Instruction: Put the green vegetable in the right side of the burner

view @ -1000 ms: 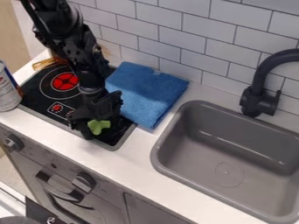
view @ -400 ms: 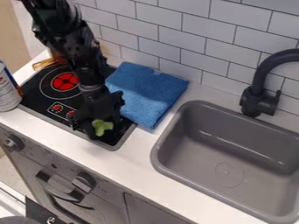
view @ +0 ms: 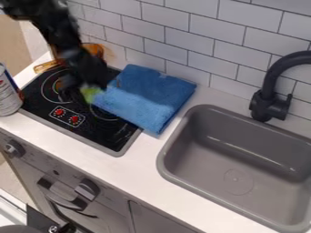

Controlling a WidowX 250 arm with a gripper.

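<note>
the hand [view: 84,87] hangs over the stove [view: 106,136], green vegetable [view: 90,93] at its tip, beside a blue cloth [view: 144,100].

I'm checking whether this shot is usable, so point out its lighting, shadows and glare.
Camera view: the white counter is brightly lit; the blue towel carries a darker, shadow-like patch; pale reflected streaks lie on the black stove top; the sink shades darker inside; the dark gripper blends into the stove top.
</note>
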